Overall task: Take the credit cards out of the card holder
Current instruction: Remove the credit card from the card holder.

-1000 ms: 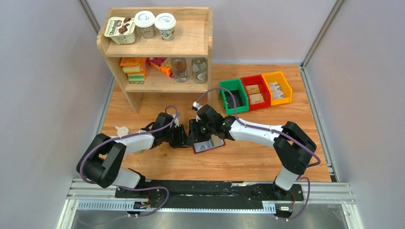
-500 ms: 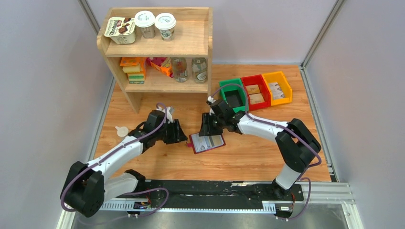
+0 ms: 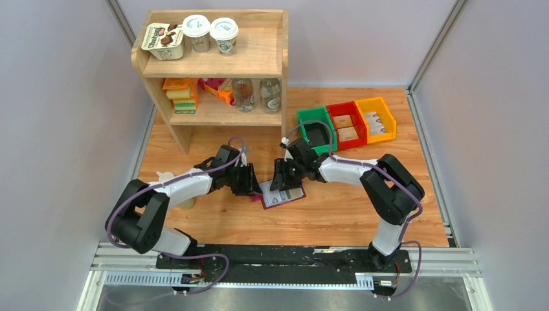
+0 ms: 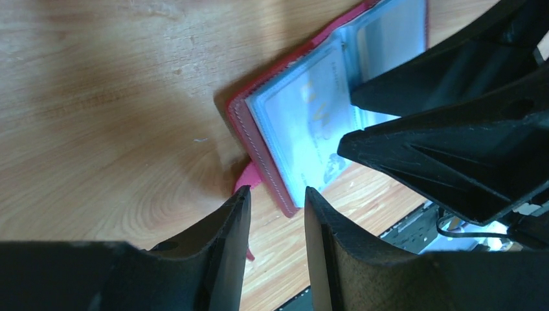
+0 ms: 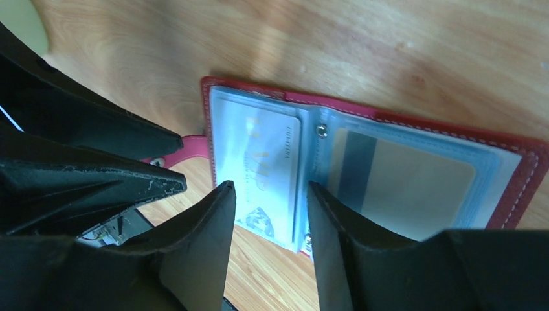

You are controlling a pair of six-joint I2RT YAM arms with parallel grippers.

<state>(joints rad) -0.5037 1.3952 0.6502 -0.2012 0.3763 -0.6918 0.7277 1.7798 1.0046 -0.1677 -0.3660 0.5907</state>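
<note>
Card holder [image 3: 285,199], top view: we see only its left end and lower strip; the right gripper [image 3: 280,186] covers the rest.
Card holder, left wrist view: the right gripper's fingers [image 4: 447,152] hide its far half.
Closing tab [image 4: 248,179]: mostly behind a fingertip of the left gripper [image 4: 275,194].
Pale card [image 5: 264,162]: print too blurred for us to read.
Second card [image 5: 404,176]: dim under its sleeve; we make out only a dark stripe.
Contact: we cannot tell whether either gripper touches the holder.
Red bin [image 3: 339,105], yellow bin [image 3: 389,118]: contents too small for us to name.

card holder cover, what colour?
Dark red, with pale stitching along the edge. The card holder shows it best in the right wrist view.
</note>
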